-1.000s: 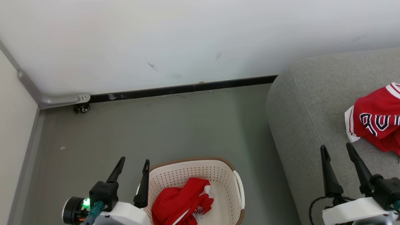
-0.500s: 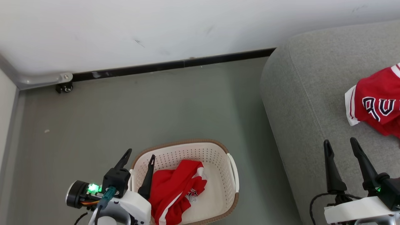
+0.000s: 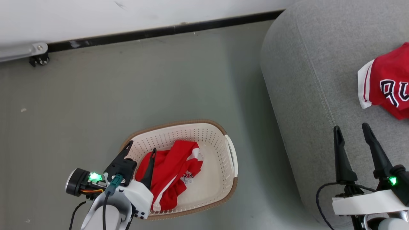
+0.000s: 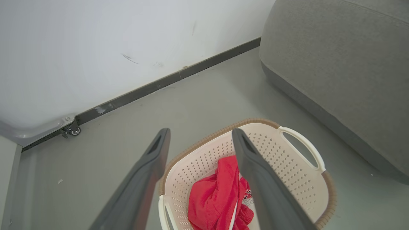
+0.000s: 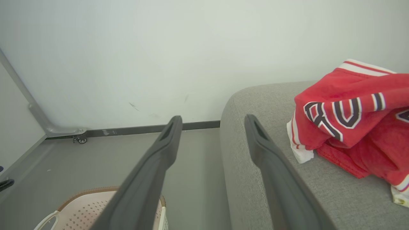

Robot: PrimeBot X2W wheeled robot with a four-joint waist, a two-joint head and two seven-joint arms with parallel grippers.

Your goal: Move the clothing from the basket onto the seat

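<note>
At the left, the left gripper [image 3: 142, 146] hangs over the near-left part of the basket [image 3: 209, 138], its jaws spread wide with nothing between them. In the head view one finger crosses the brown rim and the other overlaps a crumpled red jersey [image 3: 175, 161] lying in the basket's left half. The left wrist view adds the open loop handle [image 4: 306, 145] on the basket's right side and shows the fingers clear above the cloth, though the right finger hides part of the jersey. A white tag on the jersey is too small to read. The basket stands on the grey floor [image 3: 96, 95], near the seat [image 3: 303, 80] but apart from it. Farther right, a second red jersey [image 3: 388, 83] lies on the seat, cut off by the head view's edge. The right wrist view shows more of its folds and its black-and-white lettering. The right gripper [image 3: 350, 126] hovers over the seat's near part, jaws wide apart and empty.
</note>
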